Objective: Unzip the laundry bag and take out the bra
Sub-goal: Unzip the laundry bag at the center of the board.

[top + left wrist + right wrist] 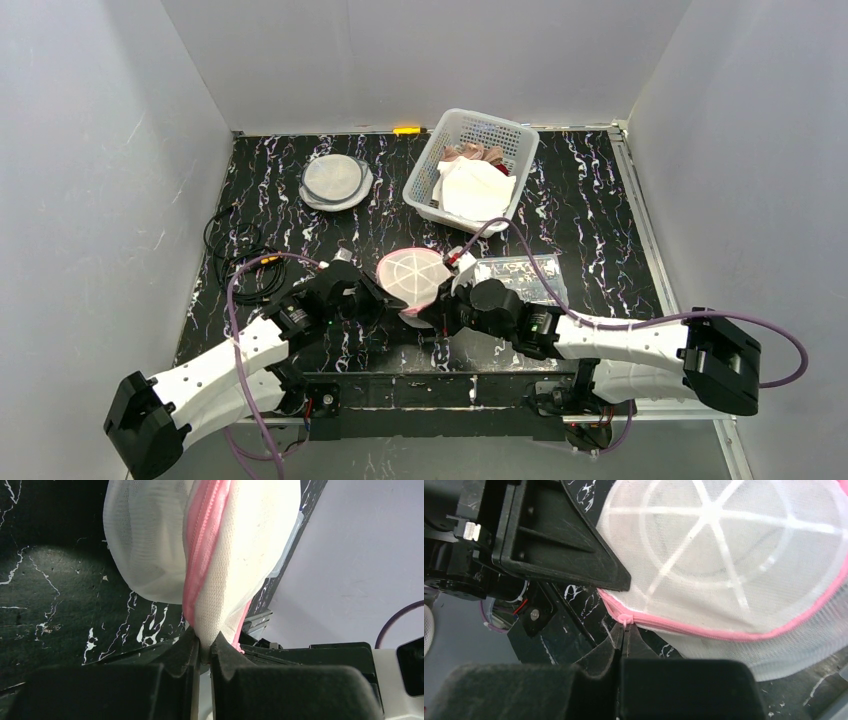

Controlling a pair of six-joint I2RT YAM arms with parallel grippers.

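A black, white-veined surface (600, 210) is seen from above, with two white robot arms reaching in from the near edge. Between them, close to that edge, sits a round white mesh laundry bag (412, 275) with a pink zip (724, 632) running round its rim. The left claw (205, 647) is pressed together, pinching a fold of the bag's mesh just beside the zip. The right claw (623, 635) is also pressed together, pinching the small pink zip pull (625, 620) at the bag's near edge. The stretch of zip in view looks closed. What is inside the bag cannot be made out. At the back stands a white basket (425, 190) holding clothes, and to its left lies another round mesh bag (336, 182).
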